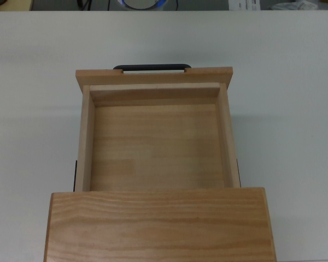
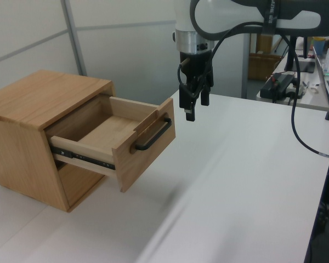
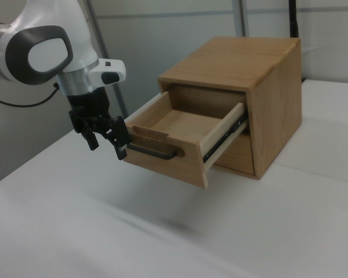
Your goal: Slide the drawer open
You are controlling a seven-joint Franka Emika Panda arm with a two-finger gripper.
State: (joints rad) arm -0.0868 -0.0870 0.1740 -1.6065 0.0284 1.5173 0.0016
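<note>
Drawer pulled out; arm's fingers pointing down, clear of handle.

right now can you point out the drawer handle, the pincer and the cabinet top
drawer handle (image 2: 152,135): left view, middle of the black bar
pincer (image 2: 195,105): left view, between the fingertips
cabinet top (image 3: 232,59): right view, centre of the wooden slab
</note>
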